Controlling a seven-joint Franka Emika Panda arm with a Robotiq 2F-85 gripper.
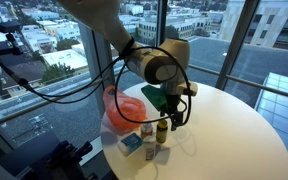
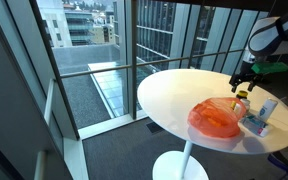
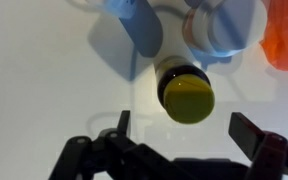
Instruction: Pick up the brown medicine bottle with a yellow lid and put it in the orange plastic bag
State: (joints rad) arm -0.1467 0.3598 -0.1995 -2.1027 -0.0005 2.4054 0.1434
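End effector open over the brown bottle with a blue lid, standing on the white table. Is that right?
Not quite: the lid is yellow, not blue, as the wrist view shows. The rest holds: the end effector is open over the brown bottle, standing on the white table.

This is an upper-floor room in a city building, probably an office or lounge. Floor-to-ceiling glass panes [image 2: 94, 40] in dark frames stand just beyond the round white pedestal counter [image 2: 174, 95]. Past the counter, rooftops [image 1: 59, 40] of neighbouring blocks lie below.
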